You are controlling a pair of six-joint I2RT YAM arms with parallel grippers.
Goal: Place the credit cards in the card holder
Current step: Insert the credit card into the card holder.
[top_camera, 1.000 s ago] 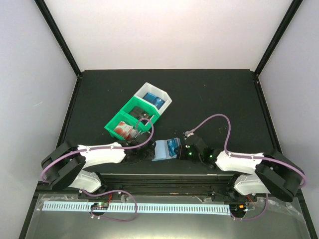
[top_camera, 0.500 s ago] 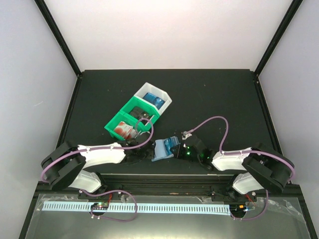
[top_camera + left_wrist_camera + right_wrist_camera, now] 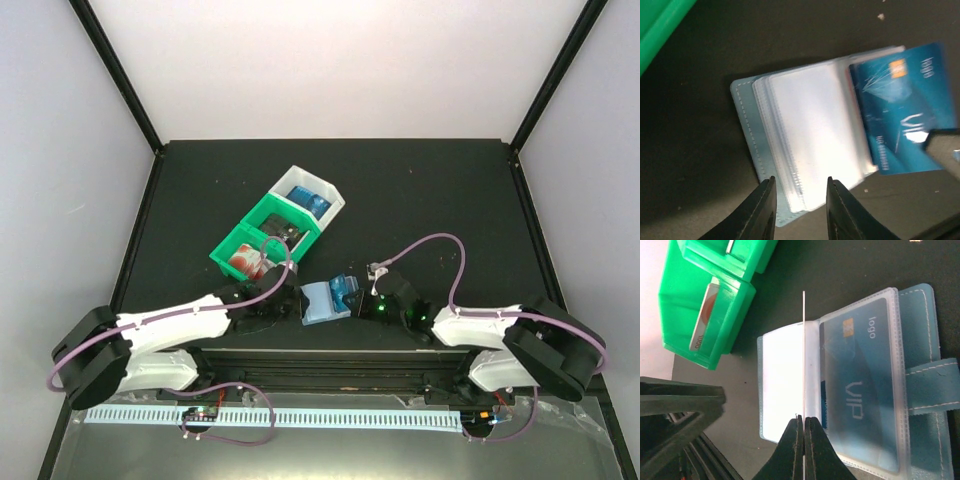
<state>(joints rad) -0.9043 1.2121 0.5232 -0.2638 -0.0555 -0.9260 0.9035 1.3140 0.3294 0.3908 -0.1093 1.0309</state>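
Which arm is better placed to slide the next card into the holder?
Right. The right gripper is shut on a card held edge-on over the open card holder; the left gripper is open and holds nothing.

The card holder [image 3: 918, 310] has a matt stitched cover and glossy clear plastic pockets; the blue credit card [image 3: 900, 112] is glossy plastic, the surface [image 3: 690, 150] matt.

Left arm's stretched out low now, its gripper [image 3: 801, 182] just above the card holder [image 3: 325, 300]. Holder's slid slightly toward the desk's left edge.
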